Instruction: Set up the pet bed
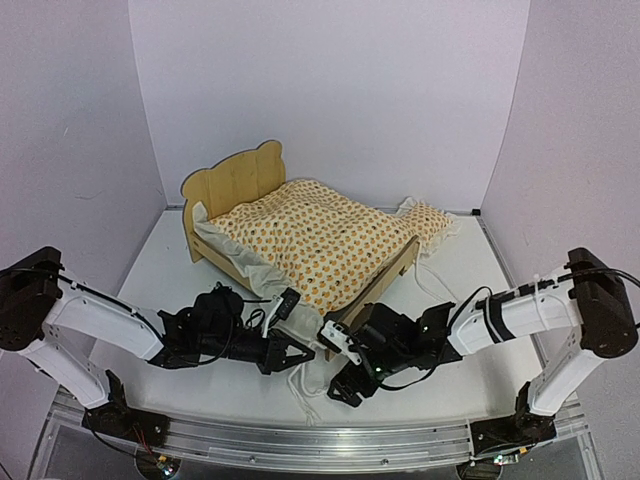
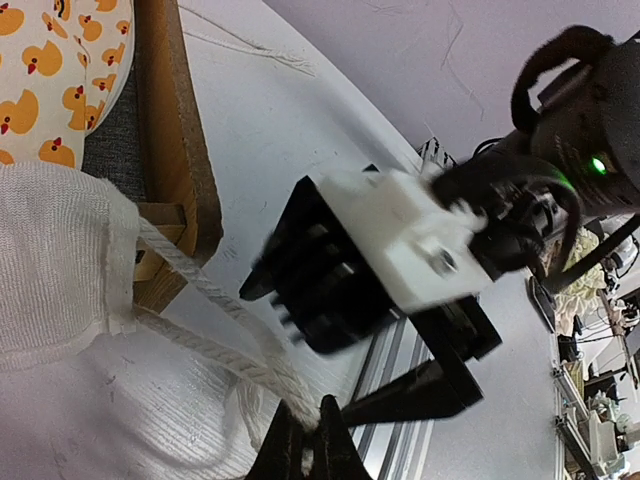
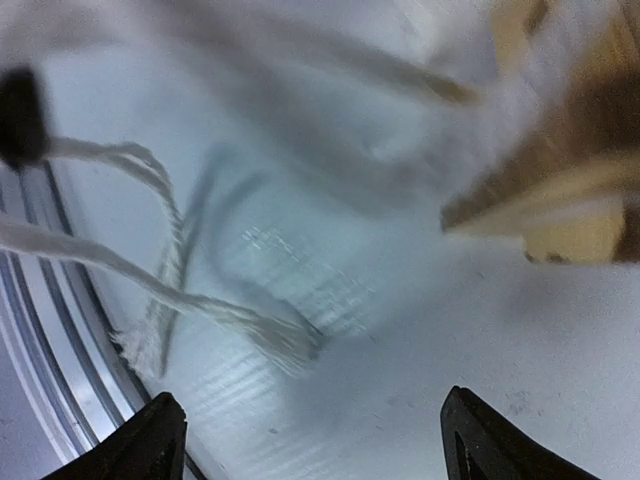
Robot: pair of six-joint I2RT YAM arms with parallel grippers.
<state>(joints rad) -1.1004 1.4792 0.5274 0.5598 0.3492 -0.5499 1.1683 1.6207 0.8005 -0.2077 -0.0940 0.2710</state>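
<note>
1. Pet bed (image 1: 235, 180) is parked mid-table (image 1: 160, 285), duck-print bedding (image 1: 320, 245) draped over it.
2. Left gripper (image 2: 312, 440) is pinched onto a white cord (image 2: 200, 340) by the footboard.
3. Right gripper (image 3: 310, 395) is spread wide open.

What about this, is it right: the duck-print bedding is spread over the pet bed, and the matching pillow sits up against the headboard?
Not quite. The duck-print bedding is spread over the pet bed, but the matching pillow lies on the table to the bed's right, far from the headboard. The top external view shows it.
</note>
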